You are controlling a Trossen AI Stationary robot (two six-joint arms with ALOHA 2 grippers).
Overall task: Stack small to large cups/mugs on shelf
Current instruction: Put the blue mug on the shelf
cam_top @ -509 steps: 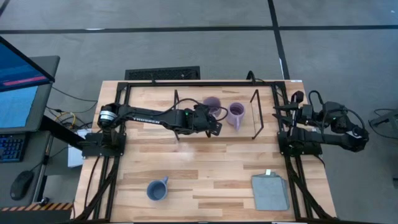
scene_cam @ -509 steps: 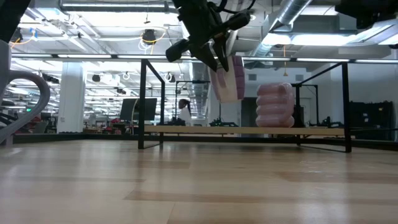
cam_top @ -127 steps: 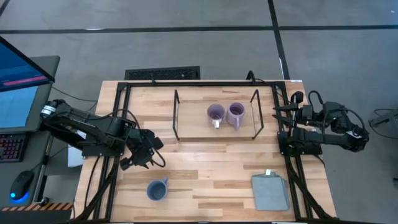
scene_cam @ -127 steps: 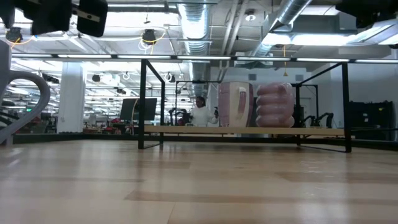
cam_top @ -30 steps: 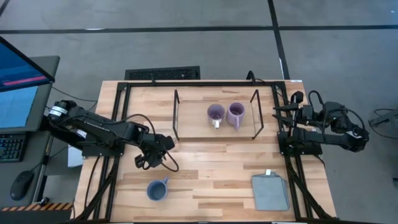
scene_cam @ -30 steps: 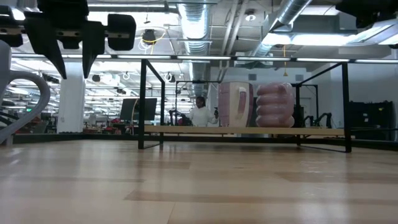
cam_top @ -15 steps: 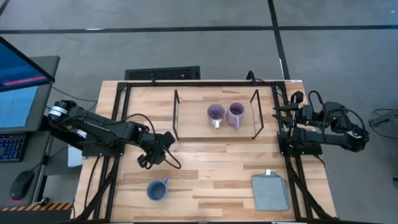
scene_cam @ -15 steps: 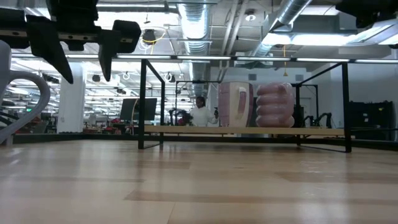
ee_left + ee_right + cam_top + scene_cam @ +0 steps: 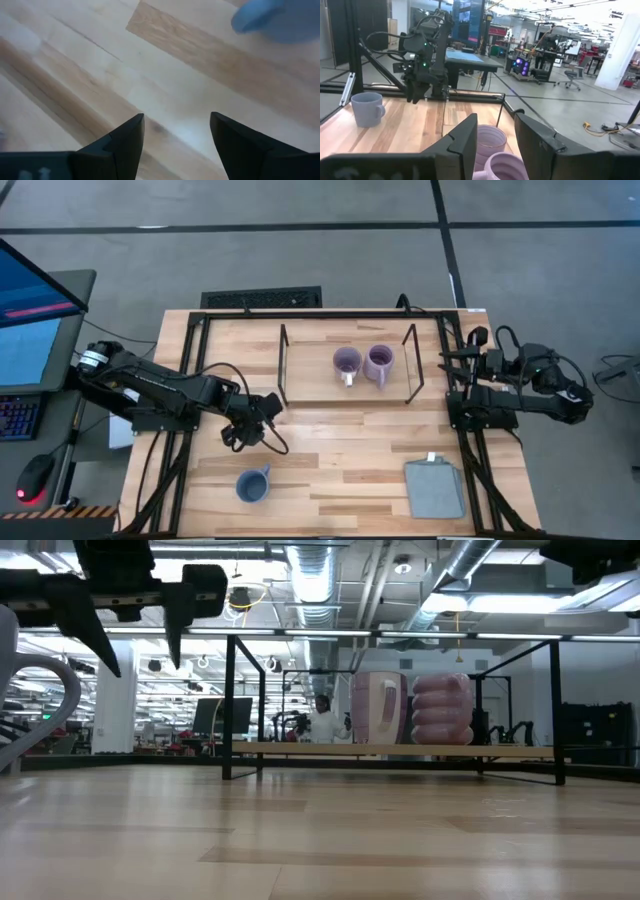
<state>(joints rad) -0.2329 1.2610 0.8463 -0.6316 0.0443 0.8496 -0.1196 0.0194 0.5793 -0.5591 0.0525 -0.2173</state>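
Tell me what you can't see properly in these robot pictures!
- Blue mug: the left wrist view shows only a blurry blue patch, cut off by the picture's edge.
- Two purple mugs: the right wrist view cuts off the near one's lower part and hides the far one's behind the near one.
- Left gripper: the low view's top edge cuts off its arm.
- Grey cloth: the fold hides what is underneath it.
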